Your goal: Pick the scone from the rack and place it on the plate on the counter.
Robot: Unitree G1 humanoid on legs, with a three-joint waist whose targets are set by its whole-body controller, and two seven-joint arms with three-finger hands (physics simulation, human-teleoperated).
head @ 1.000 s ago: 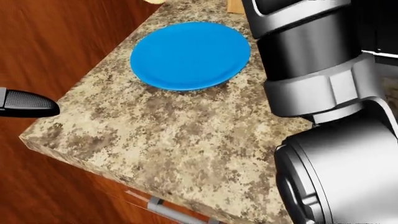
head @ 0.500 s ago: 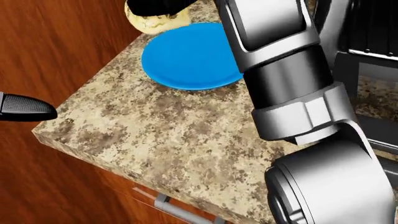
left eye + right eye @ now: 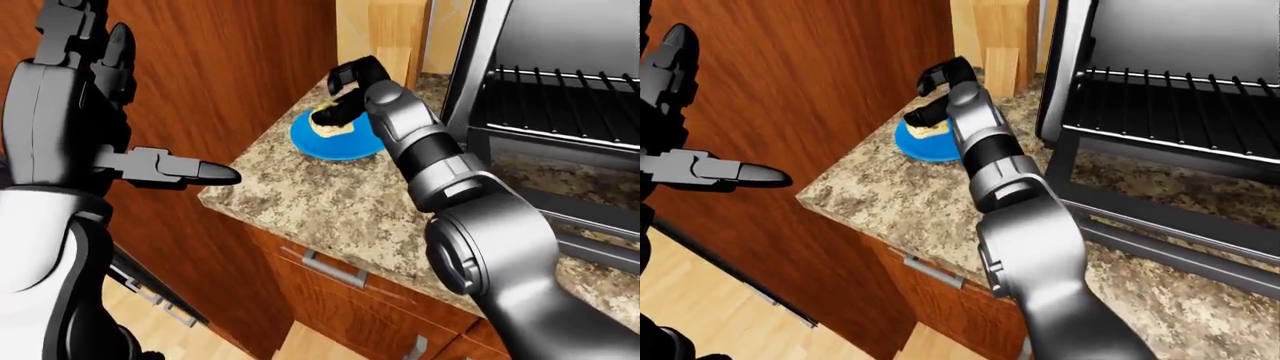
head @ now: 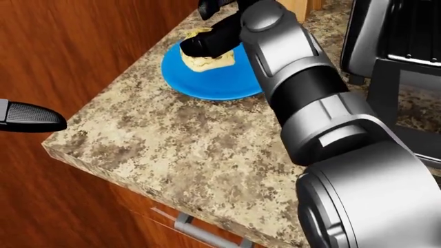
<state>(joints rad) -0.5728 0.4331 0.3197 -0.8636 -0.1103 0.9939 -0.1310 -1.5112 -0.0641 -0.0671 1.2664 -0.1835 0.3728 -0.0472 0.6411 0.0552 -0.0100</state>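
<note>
Counter (image 4: 172, 150) bare below plate (image 4: 207, 82); cabinet wall (image 4: 76, 46) hems view-left, oven (image 4: 399, 46) blocks view-right.

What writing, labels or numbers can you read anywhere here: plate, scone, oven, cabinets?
None: no text, label, brand or number is readable in any view. The plate, scone, oven, counter and wooden cabinets are all unmarked, as are both hands.
</note>
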